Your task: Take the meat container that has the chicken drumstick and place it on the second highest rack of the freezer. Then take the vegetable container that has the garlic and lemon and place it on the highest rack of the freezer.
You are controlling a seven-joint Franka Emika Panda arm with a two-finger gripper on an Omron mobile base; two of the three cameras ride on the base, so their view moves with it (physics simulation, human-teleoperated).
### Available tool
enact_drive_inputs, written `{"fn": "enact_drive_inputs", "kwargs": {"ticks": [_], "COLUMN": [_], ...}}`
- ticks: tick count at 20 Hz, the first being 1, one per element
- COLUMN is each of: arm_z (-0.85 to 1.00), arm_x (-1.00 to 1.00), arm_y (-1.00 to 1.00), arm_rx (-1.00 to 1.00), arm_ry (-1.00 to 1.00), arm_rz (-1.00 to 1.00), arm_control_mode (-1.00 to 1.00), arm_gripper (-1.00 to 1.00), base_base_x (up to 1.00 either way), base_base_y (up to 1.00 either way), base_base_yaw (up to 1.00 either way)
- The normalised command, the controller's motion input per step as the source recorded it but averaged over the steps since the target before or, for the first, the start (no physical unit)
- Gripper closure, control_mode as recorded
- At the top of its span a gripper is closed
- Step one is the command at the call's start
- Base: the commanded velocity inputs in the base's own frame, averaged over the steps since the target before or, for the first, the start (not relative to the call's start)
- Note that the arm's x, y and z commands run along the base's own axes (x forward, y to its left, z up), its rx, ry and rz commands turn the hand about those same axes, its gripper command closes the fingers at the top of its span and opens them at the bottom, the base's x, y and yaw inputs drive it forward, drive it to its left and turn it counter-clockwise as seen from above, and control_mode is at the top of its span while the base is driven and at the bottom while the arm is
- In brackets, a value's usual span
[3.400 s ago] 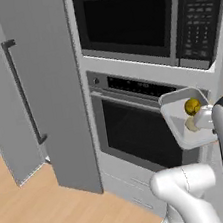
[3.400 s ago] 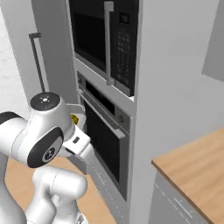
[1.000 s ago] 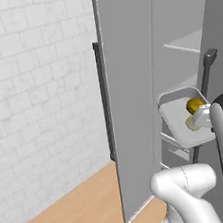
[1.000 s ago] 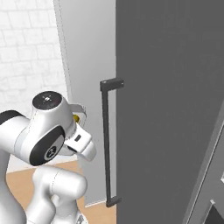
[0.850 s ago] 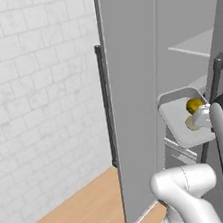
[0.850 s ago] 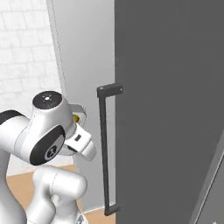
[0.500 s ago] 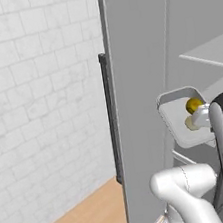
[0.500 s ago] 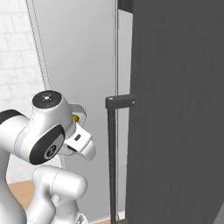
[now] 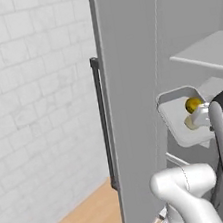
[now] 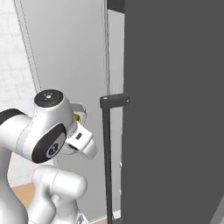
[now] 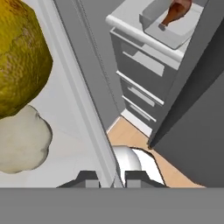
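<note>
Already the pincer (image 11: 111, 177) is gripping the vegetable container (image 9: 184, 125) by its rim, jaws closed on the pale edge that is running up the middle of the hand view. Container is riding in the air in front of the open freezer (image 9: 194, 45), lemon (image 9: 193, 104) and garlic (image 9: 191, 122) lying side by side on its floor, touching or nearly so. Lemon is looking round, yellow with olive shading; garlic is an off-white lumpy bulb of similar size. Tray itself is shallow, pale grey, with rounded corners.

Key relation: the highest rack (image 9: 203, 54) is sitting above and beyond the held tray in the left base view, so the coming move is probably calling for a lift and then a push inward, tray kept level so the two pieces are not rolling off. The open freezer door (image 9: 133, 105) is standing just beside the tray's left edge, a likely snag.

Hand view is also showing the meat container (image 11: 173, 26) with the chicken drumstick (image 11: 175, 12) resting on a shelf above the drawers (image 11: 144, 83), so the first half of the task is looking done.
</note>
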Motion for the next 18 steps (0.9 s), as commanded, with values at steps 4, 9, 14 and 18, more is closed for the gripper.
{"fn": "enact_drive_inputs", "kwargs": {"ticks": [4, 9, 14, 18], "arm_z": [0.0, 0.0, 0.06, 0.51], "arm_x": [0.0, 0.0, 0.01, 0.18], "arm_y": [0.0, 0.0, 0.0, 0.0], "arm_rx": [0.0, 0.0, 0.0, 0.0], "arm_ry": [0.0, 0.0, 0.0, 0.0], "arm_rz": [0.0, 0.0, -0.08, -0.43], "arm_control_mode": [1.0, 1.0, -1.0, -1.0], "arm_gripper": [1.0, 1.0, 1.0, 1.0], "base_base_x": [0.18, 0.31, 0.19, 0.0], "base_base_y": [0.56, 0.87, 0.22, 0.0], "base_base_yaw": [-0.45, -0.37, -0.32, 0.0]}}
